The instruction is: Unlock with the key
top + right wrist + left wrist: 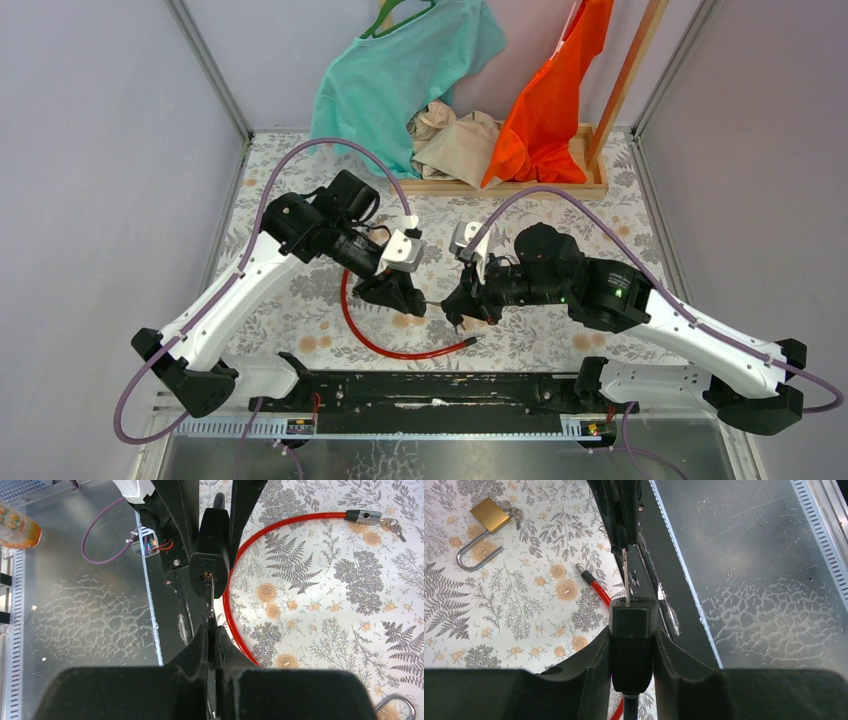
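Observation:
My left gripper [400, 292] [633, 635] is shut on a black lock body [633, 615] [209, 560], holding it above the table's near edge. A thin metal key [626, 577] [212, 592] sits with its tip in the keyhole on the lock body's face. My right gripper [462, 305] [212, 630] is shut on the key's head, facing the left gripper. A red cable [370, 340] [250, 545] lock loops across the floral tablecloth. One of its metal ends [367, 516] lies next to a small bunch of keys [395, 526].
A brass padlock [489, 515] with an open shackle and its own keys [511, 511] lies on the cloth. A wooden tray [500, 187] with teal, beige and orange clothes stands at the back. The black base rail [430, 390] runs along the near edge.

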You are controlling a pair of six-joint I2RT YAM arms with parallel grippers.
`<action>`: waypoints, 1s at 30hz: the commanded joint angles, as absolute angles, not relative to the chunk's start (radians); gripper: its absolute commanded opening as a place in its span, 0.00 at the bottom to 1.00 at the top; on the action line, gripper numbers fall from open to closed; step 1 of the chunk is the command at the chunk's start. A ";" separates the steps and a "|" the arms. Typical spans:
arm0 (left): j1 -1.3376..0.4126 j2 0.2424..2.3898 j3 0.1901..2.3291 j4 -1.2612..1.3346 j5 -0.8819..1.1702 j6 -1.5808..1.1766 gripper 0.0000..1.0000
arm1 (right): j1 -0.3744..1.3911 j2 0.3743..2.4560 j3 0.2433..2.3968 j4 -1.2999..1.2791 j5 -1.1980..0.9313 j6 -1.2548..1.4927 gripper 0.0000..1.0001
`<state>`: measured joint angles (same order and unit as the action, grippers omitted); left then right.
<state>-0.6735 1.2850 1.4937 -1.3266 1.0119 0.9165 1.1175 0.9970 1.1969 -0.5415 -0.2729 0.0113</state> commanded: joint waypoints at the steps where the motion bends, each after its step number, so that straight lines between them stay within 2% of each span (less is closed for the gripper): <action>1: -0.683 1.284 1.543 -1.326 1.070 0.931 0.00 | 1.125 1.005 1.247 -0.514 -0.275 -0.006 0.00; 30: -0.685 1.278 1.542 -1.255 1.053 0.863 0.00 | 1.123 1.026 1.231 -0.481 -0.346 -0.006 0.00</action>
<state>-0.6800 1.2865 1.4940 -1.3247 1.0035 0.8810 1.1183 1.0229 1.2079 -0.5400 -0.3080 0.0006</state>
